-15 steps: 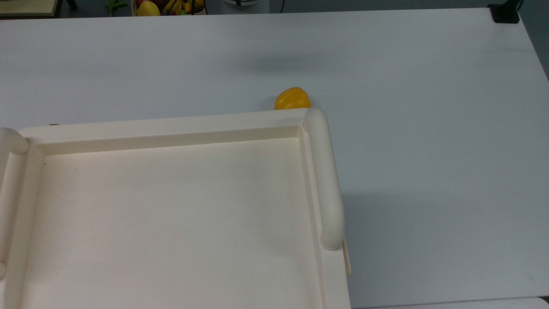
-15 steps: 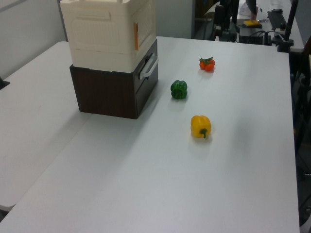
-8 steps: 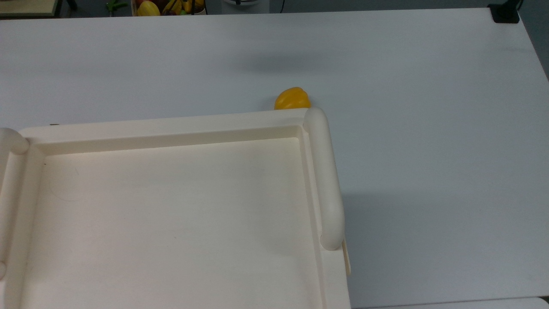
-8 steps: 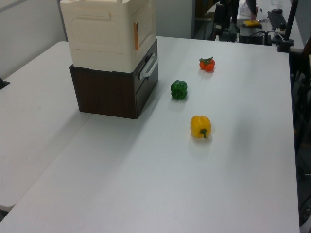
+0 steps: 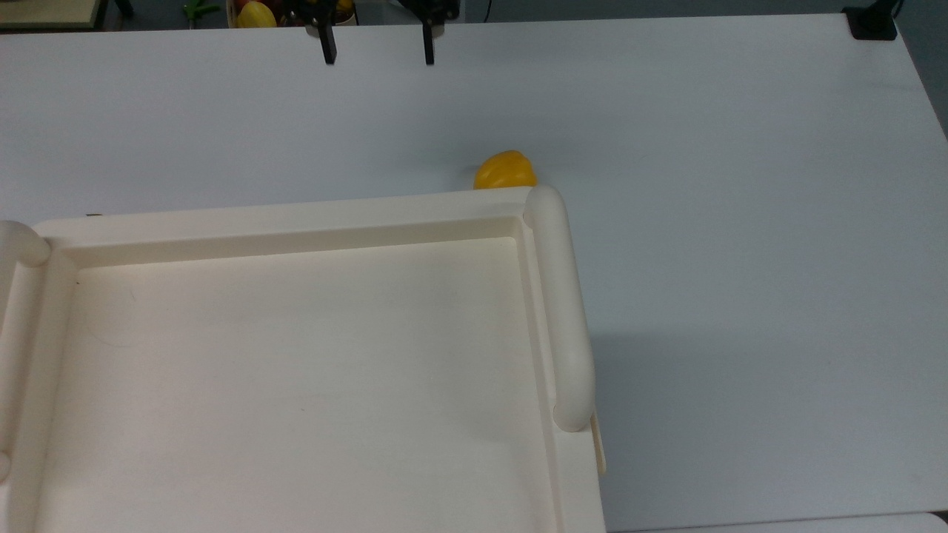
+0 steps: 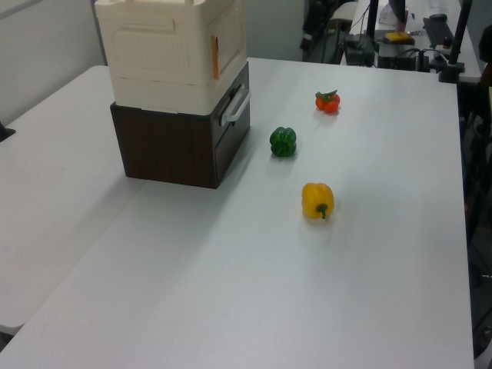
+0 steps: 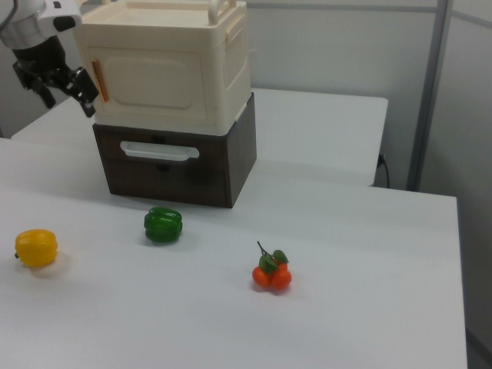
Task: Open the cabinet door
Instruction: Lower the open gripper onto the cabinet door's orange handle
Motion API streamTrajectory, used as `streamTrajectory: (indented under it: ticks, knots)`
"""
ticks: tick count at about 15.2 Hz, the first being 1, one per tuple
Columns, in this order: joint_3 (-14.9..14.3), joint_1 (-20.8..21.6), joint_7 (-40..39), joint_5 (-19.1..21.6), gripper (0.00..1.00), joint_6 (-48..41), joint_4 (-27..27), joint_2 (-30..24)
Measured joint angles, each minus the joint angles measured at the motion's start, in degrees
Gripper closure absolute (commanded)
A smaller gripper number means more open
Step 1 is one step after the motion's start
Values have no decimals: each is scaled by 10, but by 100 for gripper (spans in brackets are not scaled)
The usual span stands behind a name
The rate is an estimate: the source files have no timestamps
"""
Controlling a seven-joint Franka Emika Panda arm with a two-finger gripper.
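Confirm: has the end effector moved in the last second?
Yes. The end effector has entered at the top view's upper edge, above the table's far edge; earlier it wasn't there.

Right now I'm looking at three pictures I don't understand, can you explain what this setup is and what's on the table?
It is a robot arm at a white table, seen by three fixed cameras. The top view looks straight down on the cream cabinet, with the gripper open and holding nothing. The right view shows the front: the gripper hangs beside the cabinet door, which is closed. The cabinet stands on a dark drawer unit. On the table lie a yellow pepper, a green pepper and a small tomato bunch. The left view shows them from the opposite side.
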Motion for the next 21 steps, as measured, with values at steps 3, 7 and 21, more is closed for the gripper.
streamTrajectory:
  ticks: [3, 7, 21]
  knots:
    - [15, 0, 0, 0, 16, 85, 0, 18]
    - [23, 1, 0, 0, 31, 195, -1, 41]
    - [50, 11, -1, -1, 56, 455, -1, 143]
